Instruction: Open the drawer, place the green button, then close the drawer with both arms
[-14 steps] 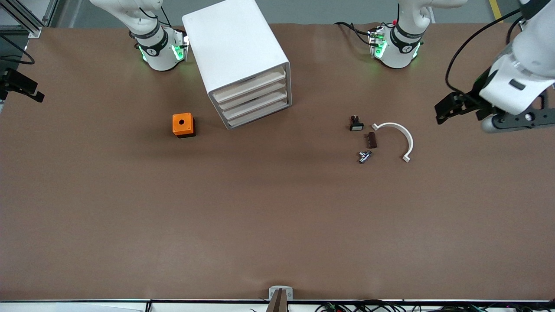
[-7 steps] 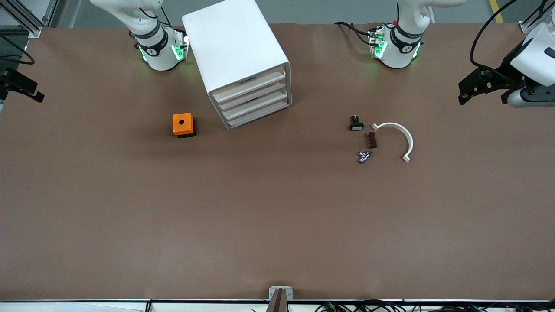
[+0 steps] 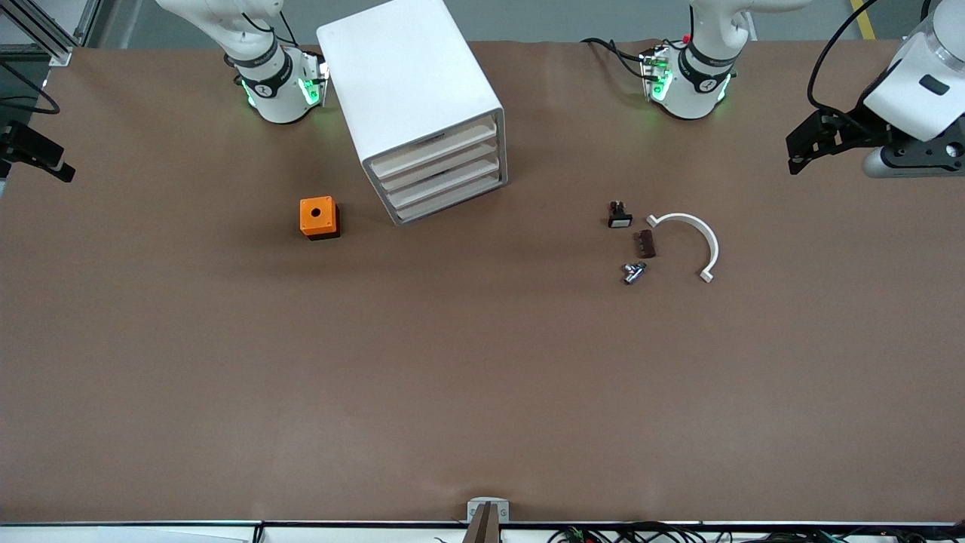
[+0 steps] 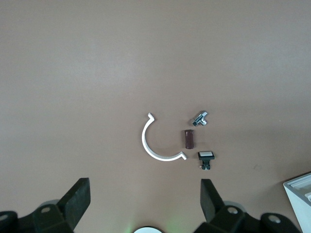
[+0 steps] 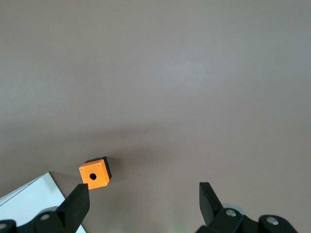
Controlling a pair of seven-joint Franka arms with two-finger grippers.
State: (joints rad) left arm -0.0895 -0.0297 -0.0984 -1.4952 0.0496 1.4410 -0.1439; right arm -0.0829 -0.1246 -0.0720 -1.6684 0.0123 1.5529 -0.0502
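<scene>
The white cabinet [image 3: 407, 83] stands near the right arm's base, and its four tray drawers are all shut, the lower drawer [image 3: 446, 196] among them. A corner of the cabinet shows in the left wrist view [image 4: 300, 191]. The tiny button [image 3: 633, 272] lies on the table with a silvery-green cap and a dark body, and shows in the left wrist view [image 4: 199, 117]. My left gripper [image 3: 805, 147] is open and empty, high over the left arm's end of the table [image 4: 146, 191]. My right gripper [image 3: 41, 154] is open and empty at the right arm's end [image 5: 145, 194].
A black button with a white rectangular cap [image 3: 619, 216], a small brown block [image 3: 646, 243] and a white curved bracket [image 3: 690, 237] lie beside the tiny button. An orange box with a hole [image 3: 318, 217] sits beside the cabinet, nearer the front camera, and shows in the right wrist view [image 5: 95, 174].
My left gripper has risen and drawn away from the small parts toward the left arm's end of the table. The right gripper has barely shifted. Nothing on the table has moved.
</scene>
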